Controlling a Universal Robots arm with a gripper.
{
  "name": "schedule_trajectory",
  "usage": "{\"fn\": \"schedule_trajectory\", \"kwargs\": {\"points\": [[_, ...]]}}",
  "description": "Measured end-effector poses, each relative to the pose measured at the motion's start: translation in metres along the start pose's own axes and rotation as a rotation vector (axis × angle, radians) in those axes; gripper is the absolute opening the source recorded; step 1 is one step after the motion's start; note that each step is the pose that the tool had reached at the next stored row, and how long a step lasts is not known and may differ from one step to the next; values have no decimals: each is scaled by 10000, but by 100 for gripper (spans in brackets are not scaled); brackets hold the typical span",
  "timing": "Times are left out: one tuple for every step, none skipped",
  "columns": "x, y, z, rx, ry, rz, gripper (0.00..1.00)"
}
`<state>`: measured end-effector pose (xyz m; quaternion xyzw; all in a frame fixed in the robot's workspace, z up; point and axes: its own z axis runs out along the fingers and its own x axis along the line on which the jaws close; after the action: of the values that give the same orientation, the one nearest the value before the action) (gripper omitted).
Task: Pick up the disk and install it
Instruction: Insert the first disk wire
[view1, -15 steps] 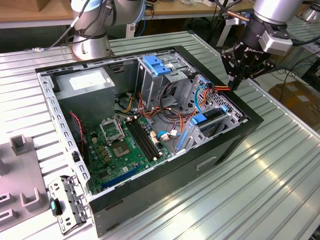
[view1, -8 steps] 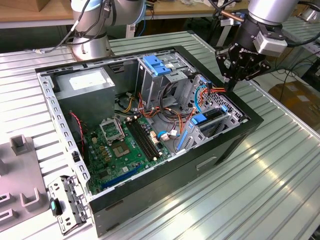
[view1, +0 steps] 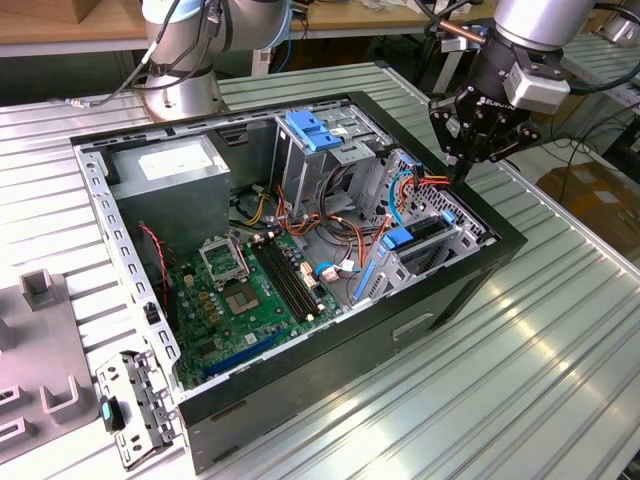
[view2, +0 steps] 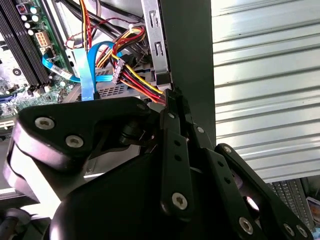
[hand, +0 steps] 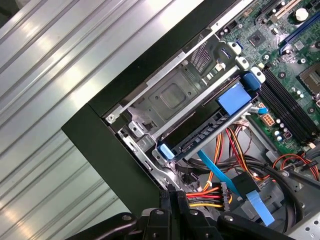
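**Open computer case, gripper at drive-cage corner**

- Gripper (view1: 462, 172): black, fingers (view2: 175, 112) closed at the case wall on a bundle of red, yellow and black power wires (hand: 202, 196); poised over the corner of the case nearest the exterior view's right
- Disk (hand: 205, 131): dark, edge-on, seated in the metal drive cage (view1: 430, 235) inside the case; blue side bracket (hand: 234, 97) along it; apart from the gripper
- Computer case (view1: 480, 275): black, lying open on the ribbed metal table (view1: 520, 400)
- Motherboard (view1: 235, 300): green, on the case floor
- Power-supply box (view1: 165, 165): grey, at the far corner
- Blue latch piece (view1: 315, 128): atop the taller cage
- Flat blue data cable (view2: 86, 75): beside the wires
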<state>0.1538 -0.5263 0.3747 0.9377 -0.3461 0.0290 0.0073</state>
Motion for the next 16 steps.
{"fn": "schedule_trajectory", "kwargs": {"points": [[0,0,0,0,0,0,16],[0,0,0,0,0,0,16],[0,0,0,0,0,1,16],[0,0,0,0,0,1,16],[0,0,0,-1,0,18,16],[0,0,0,-4,1,58,16],[0,0,0,-8,0,146,16],[0,0,0,-19,2,320,16],[0,0,0,-30,3,505,16],[0,0,0,-37,4,628,16],[0,0,0,-45,5,758,16],[-5,3,0,-51,6,859,16],[-11,8,-1,-52,6,873,16],[-19,16,-1,-53,6,880,16],[-35,30,-2,-53,6,883,16],[-46,39,-3,-53,6,886,16]]}}
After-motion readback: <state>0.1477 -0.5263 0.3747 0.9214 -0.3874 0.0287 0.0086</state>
